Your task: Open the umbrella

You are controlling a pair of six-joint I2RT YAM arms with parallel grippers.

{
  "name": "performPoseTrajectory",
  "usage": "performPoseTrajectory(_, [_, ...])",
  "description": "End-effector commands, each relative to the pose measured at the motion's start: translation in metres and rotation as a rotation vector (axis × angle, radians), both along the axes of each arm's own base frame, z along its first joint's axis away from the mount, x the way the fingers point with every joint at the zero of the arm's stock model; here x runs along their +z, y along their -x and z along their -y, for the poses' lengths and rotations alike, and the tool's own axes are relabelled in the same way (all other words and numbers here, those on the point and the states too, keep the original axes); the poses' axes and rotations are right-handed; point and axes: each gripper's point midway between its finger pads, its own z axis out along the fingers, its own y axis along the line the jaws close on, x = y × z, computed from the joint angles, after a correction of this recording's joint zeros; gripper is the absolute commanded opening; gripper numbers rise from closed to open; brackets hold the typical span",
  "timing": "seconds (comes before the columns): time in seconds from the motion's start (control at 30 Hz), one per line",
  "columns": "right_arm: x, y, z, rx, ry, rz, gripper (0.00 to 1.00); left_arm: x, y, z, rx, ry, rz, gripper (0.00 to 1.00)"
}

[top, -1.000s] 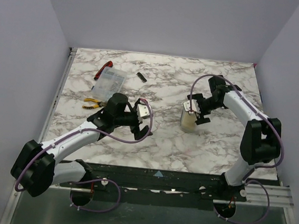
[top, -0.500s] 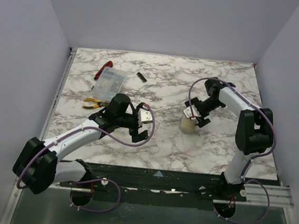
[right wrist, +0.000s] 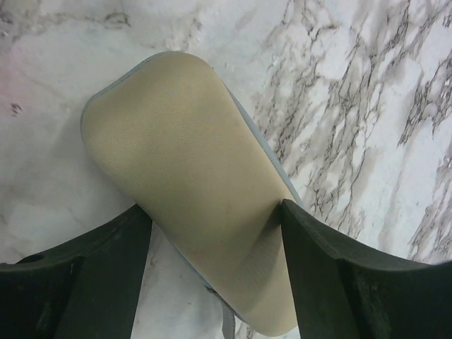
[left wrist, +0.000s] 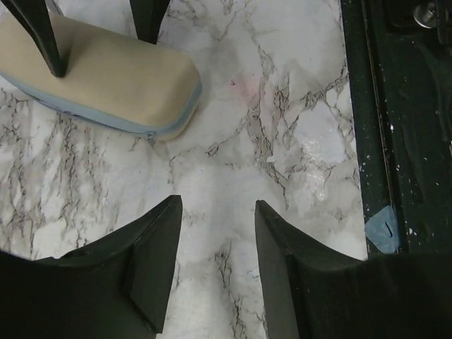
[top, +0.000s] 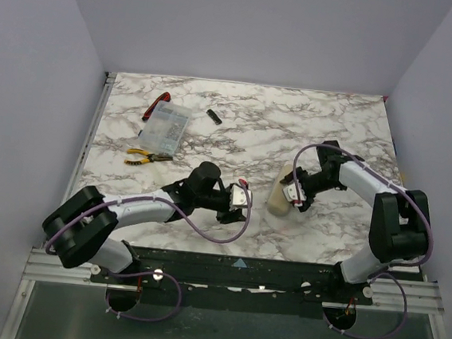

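Note:
The umbrella (top: 281, 199) is a cream oblong bundle with a pale blue zip seam, lying on its side on the marble right of centre. My right gripper (top: 292, 193) straddles its far end. In the right wrist view the umbrella (right wrist: 191, 176) fills the gap of the right gripper (right wrist: 212, 206), and the right fingertip dents the fabric. My left gripper (top: 246, 207) is low over the table just left of the umbrella. Its jaws (left wrist: 215, 205) are partly apart over bare marble, short of the umbrella (left wrist: 106, 78).
A clear plastic box (top: 164, 125), yellow-handled pliers (top: 143, 157), a red-handled tool (top: 156, 105) and a small black stick (top: 213, 116) lie at the back left. The black rail at the table's near edge (left wrist: 395, 141) runs close beside the left gripper.
The umbrella stood upright and now lies tipped over, nearer the front. The right jaws narrowed onto it. The left arm swung right toward it and its jaws narrowed.

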Motion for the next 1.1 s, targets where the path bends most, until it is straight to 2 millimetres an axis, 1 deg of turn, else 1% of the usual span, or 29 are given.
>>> performPoseTrajectory(0.0, [-0.021,0.04,-0.002,0.263,-0.014,0.115,0.66,0.008,-0.017,0.029,0.041,0.089,0.025,0.45])
performPoseTrajectory(0.03, [-0.022,0.044,-0.001,0.261,-0.014,0.114,0.66,0.002,-0.019,0.032,0.044,0.082,0.014,0.45])
performPoseTrajectory(0.13, [-0.022,0.055,0.001,0.246,-0.019,0.101,0.65,-0.006,-0.026,0.04,0.037,0.073,0.008,0.45])
performPoseTrajectory(0.27, [-0.022,0.065,0.003,0.236,-0.021,0.078,0.65,-0.021,-0.02,0.051,-0.034,0.051,0.016,0.45])
performPoseTrajectory(0.47, [-0.021,0.069,0.004,0.218,-0.021,0.062,0.64,-0.038,-0.021,0.066,-0.054,0.034,0.003,0.45])
performPoseTrajectory(0.53, [-0.021,0.071,0.004,0.211,-0.017,0.06,0.64,-0.044,-0.026,0.069,-0.029,0.034,-0.026,0.45])
performPoseTrajectory(0.6, [-0.021,0.071,0.005,0.195,-0.018,0.055,0.64,-0.05,-0.025,0.071,-0.038,0.033,-0.03,0.44])
performPoseTrajectory(0.7, [-0.02,0.072,0.005,0.188,-0.018,0.051,0.64,-0.057,-0.019,0.072,-0.057,0.027,-0.056,0.4])
performPoseTrajectory(0.73, [-0.021,0.072,0.005,0.186,-0.018,0.049,0.63,-0.058,-0.018,0.072,-0.058,0.027,-0.053,0.39])
performPoseTrajectory(0.83, [-0.021,0.072,0.005,0.179,-0.022,0.042,0.63,-0.06,-0.018,0.072,-0.043,0.022,-0.079,0.31])
performPoseTrajectory(0.9, [-0.021,0.073,0.004,0.177,-0.024,0.041,0.63,-0.062,-0.02,0.073,-0.016,0.023,-0.092,0.28])
performPoseTrajectory(1.03, [-0.021,0.071,0.005,0.167,-0.023,0.038,0.62,-0.061,-0.017,0.076,-0.002,0.034,-0.129,0.23])
performPoseTrajectory(1.07, [-0.021,0.071,0.005,0.161,-0.023,0.036,0.62,-0.061,-0.017,0.077,-0.003,0.033,-0.134,0.18])
